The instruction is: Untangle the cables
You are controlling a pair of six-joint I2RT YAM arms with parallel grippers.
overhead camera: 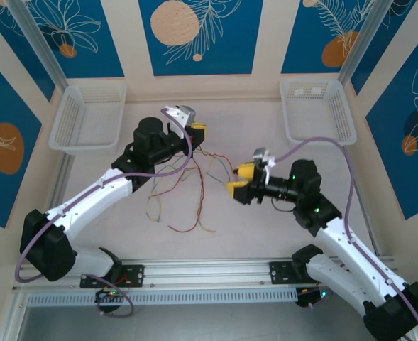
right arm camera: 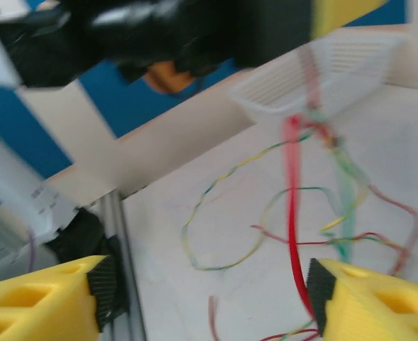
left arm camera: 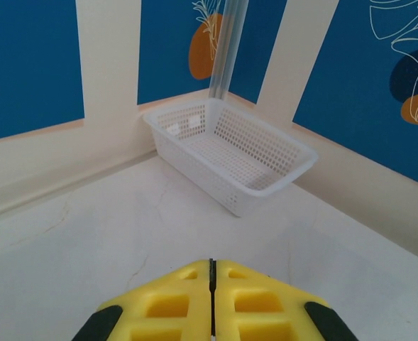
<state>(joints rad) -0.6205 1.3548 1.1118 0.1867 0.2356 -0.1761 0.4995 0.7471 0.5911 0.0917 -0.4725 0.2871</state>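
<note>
While your left gripper [overhead camera: 196, 128] hangs raised over the middle of the table [overhead camera: 265, 234], its yellow fingers [left arm camera: 265, 305] are pressed flat together, with only a hairline seam between them in the left wrist view. From the right wrist view you get red and yellow-green strands of the cables [right arm camera: 292, 213] dropping from under that gripper's tip. They're blurred, but it reads as pinching them, though I can't make out the exact clamp point. The rest of the cables lies loose on the table below the left gripper and toward the arm-base side of it. Red and pale strands cross over each other there, and a red loop lies farthest from it. Your right gripper [overhead camera: 239, 181] is to the right of the left gripper and a bit nearer the bases. Its fingers are spread wide with nothing clamped, and it faces the tangle. One red strand runs just beside one of its fingers; I can't tell if they touch. The left basket [overhead camera: 88, 117], white mesh, sits well off to the left of the left gripper. The right basket [overhead camera: 322, 121] sits well off to its right, in the far corner.
</note>
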